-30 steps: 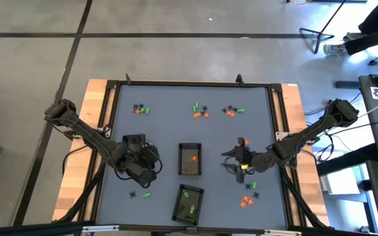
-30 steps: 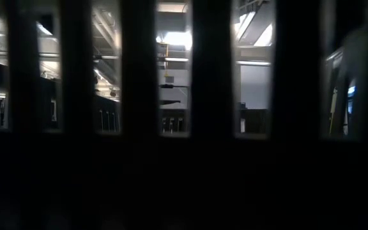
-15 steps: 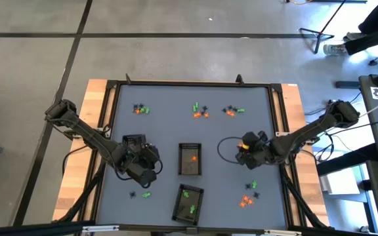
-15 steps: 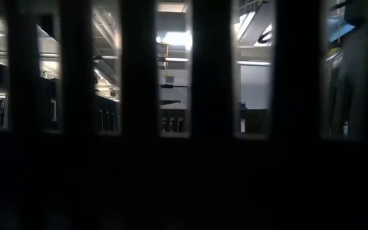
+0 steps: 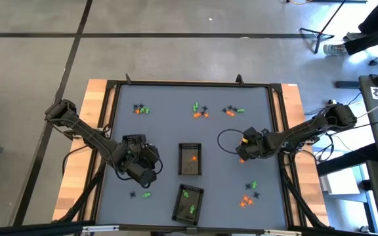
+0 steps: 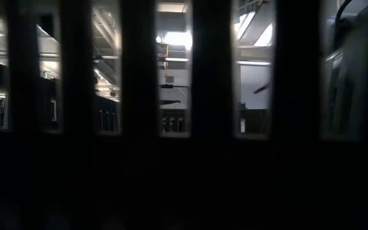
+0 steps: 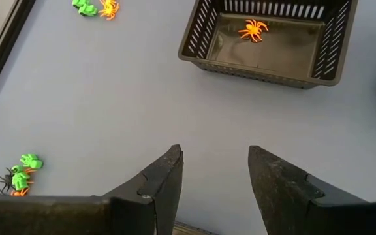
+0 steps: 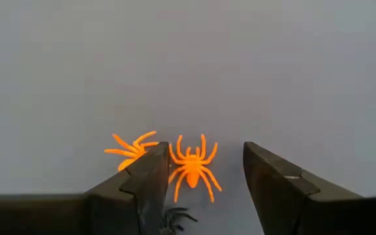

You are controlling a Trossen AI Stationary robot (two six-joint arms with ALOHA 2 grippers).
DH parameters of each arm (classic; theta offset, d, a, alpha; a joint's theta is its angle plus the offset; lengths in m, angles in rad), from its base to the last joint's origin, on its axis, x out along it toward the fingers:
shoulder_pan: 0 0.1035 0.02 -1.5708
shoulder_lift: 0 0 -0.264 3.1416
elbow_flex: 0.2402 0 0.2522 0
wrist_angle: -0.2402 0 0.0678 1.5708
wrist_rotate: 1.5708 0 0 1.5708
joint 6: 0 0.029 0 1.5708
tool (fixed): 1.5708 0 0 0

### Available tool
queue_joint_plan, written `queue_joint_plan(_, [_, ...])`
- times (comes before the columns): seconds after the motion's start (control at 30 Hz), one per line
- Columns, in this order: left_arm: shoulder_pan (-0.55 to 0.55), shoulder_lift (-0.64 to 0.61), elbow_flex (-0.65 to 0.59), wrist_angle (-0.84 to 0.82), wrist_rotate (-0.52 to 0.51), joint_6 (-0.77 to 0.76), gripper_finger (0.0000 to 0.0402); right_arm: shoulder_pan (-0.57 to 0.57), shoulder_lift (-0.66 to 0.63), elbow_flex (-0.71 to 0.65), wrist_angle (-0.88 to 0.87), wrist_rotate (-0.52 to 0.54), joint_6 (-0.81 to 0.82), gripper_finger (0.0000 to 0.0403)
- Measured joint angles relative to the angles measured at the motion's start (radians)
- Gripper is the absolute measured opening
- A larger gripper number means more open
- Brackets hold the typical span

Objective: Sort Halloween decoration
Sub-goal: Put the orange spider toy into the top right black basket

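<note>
High view: a grey table (image 5: 169, 128) holds three dark trays and scattered Halloween decoration (image 5: 199, 111). Right gripper (image 8: 201, 179), jaws wide and empty, frames an orange spider (image 8: 191, 168); a crowding second spider (image 8: 130, 151) risks a double grab. Left gripper (image 7: 214, 179) waits, spread, empty, near the middle tray (image 7: 266, 40).

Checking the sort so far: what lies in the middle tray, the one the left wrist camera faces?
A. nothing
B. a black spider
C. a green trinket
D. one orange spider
D: the left wrist view shows a single orange spider on the floor of the tray, and the high view shows an orange spot in that tray too.
</note>
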State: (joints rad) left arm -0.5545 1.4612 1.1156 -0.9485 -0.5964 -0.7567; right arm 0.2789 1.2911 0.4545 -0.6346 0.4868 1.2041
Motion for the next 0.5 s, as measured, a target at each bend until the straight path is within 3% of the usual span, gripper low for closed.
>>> queue_joint_plan(0.17, [0.000, 0.000, 0.000, 0.000, -0.001, 0.005, 0.0165, -0.006, 0.018, 0.003, 0.009, -0.002, -0.001, 0.0170])
queue_joint_plan(0.5, [0.000, 0.000, 0.000, 0.000, -0.001, 0.006, 0.0165, -0.004, 0.020, 0.009, -0.001, 0.016, -0.025, 0.0008])
